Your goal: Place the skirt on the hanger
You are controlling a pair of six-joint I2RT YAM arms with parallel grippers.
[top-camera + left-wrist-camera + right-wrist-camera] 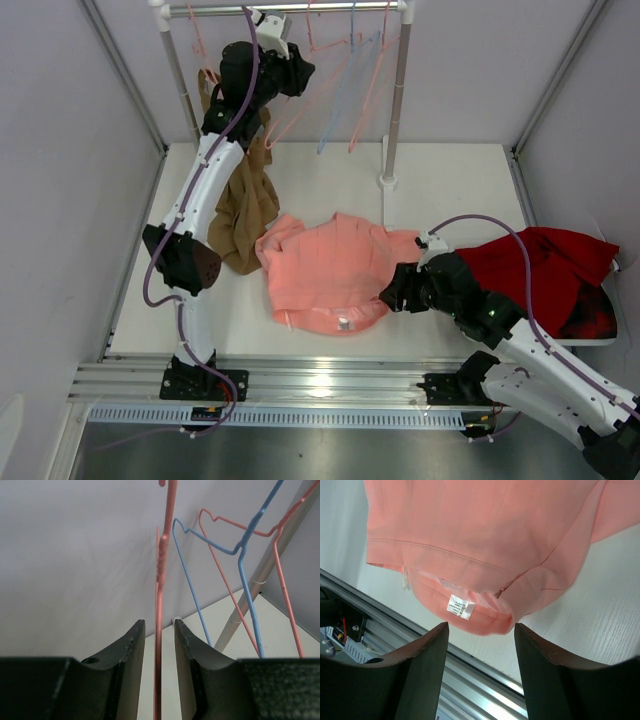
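The salmon-pink skirt lies flat on the white table, its waistband and small white label toward the near edge. In the right wrist view the skirt and label lie just ahead of my right gripper, which is open and empty. That gripper is at the skirt's right near corner. My left gripper is raised at the rack. It is open, with the pink hanger's wire between the fingers and a gap on each side.
A pale blue hanger and another pink hanger hang on the rack rail. The rack post stands behind the skirt. A brown garment hangs down at the left. A dark red cloth lies at the right.
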